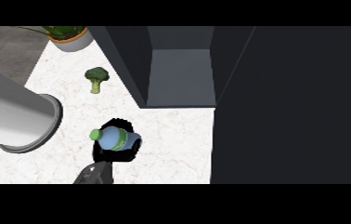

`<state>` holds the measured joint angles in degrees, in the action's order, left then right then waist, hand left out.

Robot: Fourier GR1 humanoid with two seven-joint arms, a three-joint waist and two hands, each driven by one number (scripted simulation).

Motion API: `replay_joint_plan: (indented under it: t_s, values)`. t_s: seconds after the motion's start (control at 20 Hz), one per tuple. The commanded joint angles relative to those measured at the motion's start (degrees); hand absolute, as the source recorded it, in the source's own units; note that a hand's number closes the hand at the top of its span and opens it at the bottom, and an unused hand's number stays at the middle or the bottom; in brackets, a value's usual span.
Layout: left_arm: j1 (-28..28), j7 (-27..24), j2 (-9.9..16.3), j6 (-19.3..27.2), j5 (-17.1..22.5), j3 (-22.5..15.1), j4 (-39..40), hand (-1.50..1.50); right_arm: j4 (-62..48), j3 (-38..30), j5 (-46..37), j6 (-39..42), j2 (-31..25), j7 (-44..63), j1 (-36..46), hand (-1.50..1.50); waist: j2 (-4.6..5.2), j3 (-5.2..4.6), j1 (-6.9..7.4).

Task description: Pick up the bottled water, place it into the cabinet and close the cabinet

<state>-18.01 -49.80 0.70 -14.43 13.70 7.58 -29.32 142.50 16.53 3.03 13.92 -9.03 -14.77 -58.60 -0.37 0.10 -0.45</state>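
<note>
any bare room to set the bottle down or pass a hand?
Cabinet floor is bare. Counter is free between the left hand holding the bottle and the door. Tighter left, by the broccoli and grey cylinder.

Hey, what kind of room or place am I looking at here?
Most likely a kitchen counter: a pale marble-look countertop carries a broccoli floret, a potted plant and an open dark cabinet. A robot hand holds a water bottle.
</note>
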Motion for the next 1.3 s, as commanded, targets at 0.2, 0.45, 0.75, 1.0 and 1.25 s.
replay_joint_plan:
  t_s: [0.2, 0.45, 0.75, 1.0, 1.25]
  values:
    - [0.47, 9.51, -0.68, 9.29, 13.09, -14.92, -12.32, 1.5, 4.77, -3.35, 6.1, 0.65, -1.03, 1.83, -1.88, -1.5, -0.17, -0.05, -0.34]
    - [-3.42, 15.04, -0.69, 21.66, 12.35, -20.48, -21.84, 1.5, 4.23, -1.72, 5.26, 1.6, -0.72, 0.8, -1.9, -1.5, -0.05, -0.05, -0.38]
    - [-7.49, 20.13, -0.7, 34.65, 14.7, -30.17, -27.62, 1.5, 3.32, -2.73, 6.12, 1.36, -0.03, 0.24, -1.49, -1.5, 0.19, -0.09, -0.87]
    - [-19.14, 27.17, -0.7, 41.28, 14.56, -29.11, -24.21, 1.5, 5.66, -1.97, 3.93, 0.85, 0.2, 1.42, -1.21, -1.5, 0.33, -0.11, -1.07]
    - [-27.11, 30.83, -0.7, 49.22, 17.86, -33.9, -17.91, 1.5, 1.6, -0.53, 2.83, 1.17, 1.5, 0.41, 1.34, -1.5, 0.58, -0.12, -1.87]
